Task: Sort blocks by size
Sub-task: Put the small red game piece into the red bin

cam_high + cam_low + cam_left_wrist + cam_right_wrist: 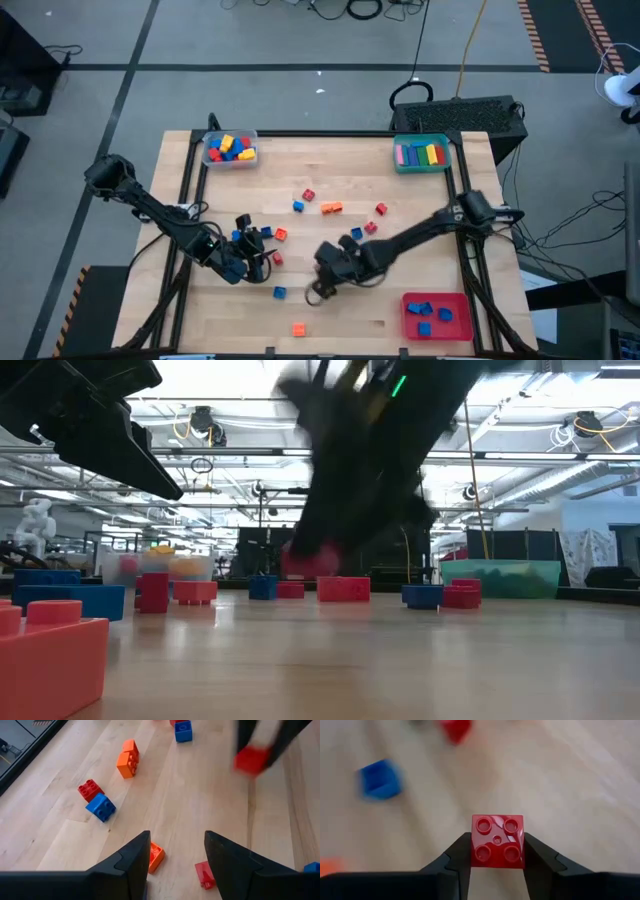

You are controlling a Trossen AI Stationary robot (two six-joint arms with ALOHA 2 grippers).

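The right gripper is pinching a small square red plastic brick with four studs on top, one dark finger pressing against each of its sides. In the high view this gripper is sitting over the front middle of the pale wooden table, with the right arm reaching in from the right edge. The left wrist view is catching that same red brick between the far dark fingers, raised clear of the wood.

The left gripper is hanging with its fingers spread apart and nothing between them, low over the table's front left part. Just beyond its fingertips an orange brick and a small red piece are lying on the wood. Farther out, a red brick is touching a blue brick, with a taller orange brick and another blue brick beyond them.

At the front right corner a red rectangular tray is holding several blue bricks. More loose bricks in red, blue and orange are lying scattered across the table's middle. At the back left, a clear plastic tray is holding a heap of yellow, red and blue bricks. At the back right, a teal tray is holding long bars in pink, red, blue, green and yellow, lying side by side.
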